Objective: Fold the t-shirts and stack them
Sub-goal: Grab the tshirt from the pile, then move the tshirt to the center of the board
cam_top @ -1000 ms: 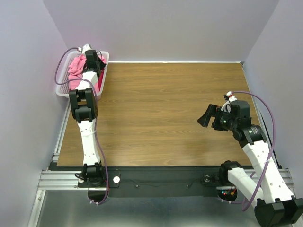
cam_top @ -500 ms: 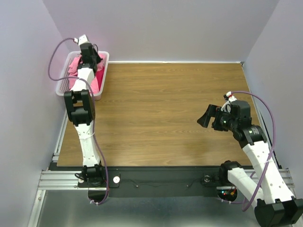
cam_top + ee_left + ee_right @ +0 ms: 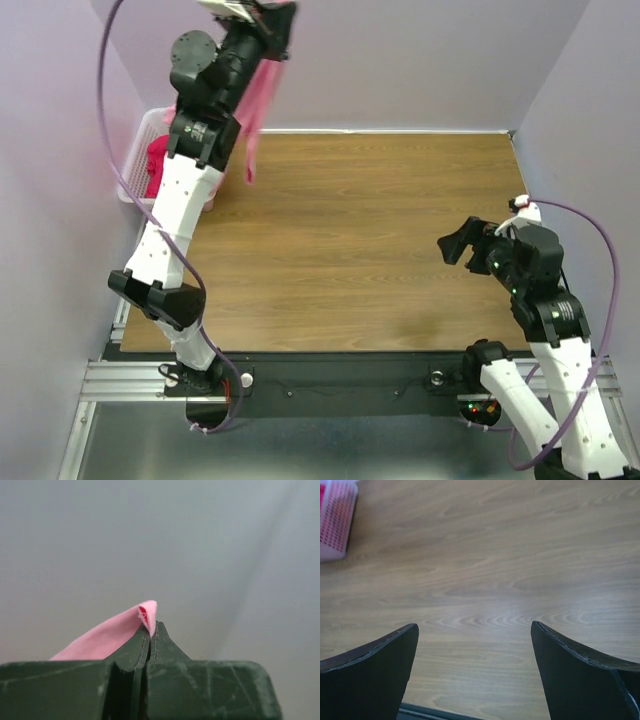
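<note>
**Figure. Pink tee raised from the basket; points of likely failure, near to far.**

Nearest the bases, the right gripper point(image 3: 459, 240) hangs over the bare wooden table point(image 3: 370, 260) with its jaws spread wide and nothing between them. Its own camera shows only wood grain and a corner of the basket point(image 3: 334, 527). It is well apart from any cloth, so it cannot yet steady or catch anything.

At the far left corner, the white lattice basket point(image 3: 130, 185) holds the crimson t-shirt point(image 3: 160, 162), bunched up inside.

Farthest and highest, the left gripper point(image 3: 272, 18) has its jaws pressed together on the light pink t-shirt point(image 3: 260, 100). The tee hangs as a narrow, gathered strip, and its lower end shows over the table top beside the basket.

The wrist view shows the pinch taking only a small fold of cloth right at the fingertips point(image 3: 159, 639). The pink t-shirt point(image 3: 107, 636) trails off to one side of the left gripper point(image 3: 152, 630).

Risks, as judged:
- The shallow bite may slip under the garment's weight or a quick swing, dropping the tee in a heap.
- The gathered strip (no second corner is held) may land twisted or doubled over, which would make a clean fold harder.
- The dangling tail may snag the basket rim or drag across the table.
</note>
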You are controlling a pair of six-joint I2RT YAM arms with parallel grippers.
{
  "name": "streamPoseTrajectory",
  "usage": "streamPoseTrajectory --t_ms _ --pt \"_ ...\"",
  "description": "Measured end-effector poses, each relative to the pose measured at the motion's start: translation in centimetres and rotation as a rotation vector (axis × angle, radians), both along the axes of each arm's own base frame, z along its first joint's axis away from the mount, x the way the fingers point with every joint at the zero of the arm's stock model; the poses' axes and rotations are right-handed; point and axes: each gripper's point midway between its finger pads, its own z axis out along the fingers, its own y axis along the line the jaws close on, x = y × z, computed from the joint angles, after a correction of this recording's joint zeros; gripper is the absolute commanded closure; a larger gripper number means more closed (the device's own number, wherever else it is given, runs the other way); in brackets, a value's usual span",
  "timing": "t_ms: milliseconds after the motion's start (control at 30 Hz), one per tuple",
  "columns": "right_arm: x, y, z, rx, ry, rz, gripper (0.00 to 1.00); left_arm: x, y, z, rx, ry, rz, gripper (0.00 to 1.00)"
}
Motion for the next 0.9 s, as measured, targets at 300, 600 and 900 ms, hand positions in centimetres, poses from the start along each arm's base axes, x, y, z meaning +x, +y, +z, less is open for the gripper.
streamPoseTrajectory --t_ms 300,600,900 --pt "-1.0 -2.3 3.4 -0.009 -0.143 -0.125 0.0 -13.9 -15.4 6.1 -0.058 -0.138 -0.527 1.0" --pt "-1.2 -2.4 3.6 -0.02 -0.154 -0.116 0.0 -14.5 -17.5 0.1 -0.002 0.017 -0.522 1.0" --pt "0.4 0.0 0.4 0.003 0.002 -0.009 0.0 -8.7 -10.5 -18.8 0.109 0.406 -0.194 1.0"
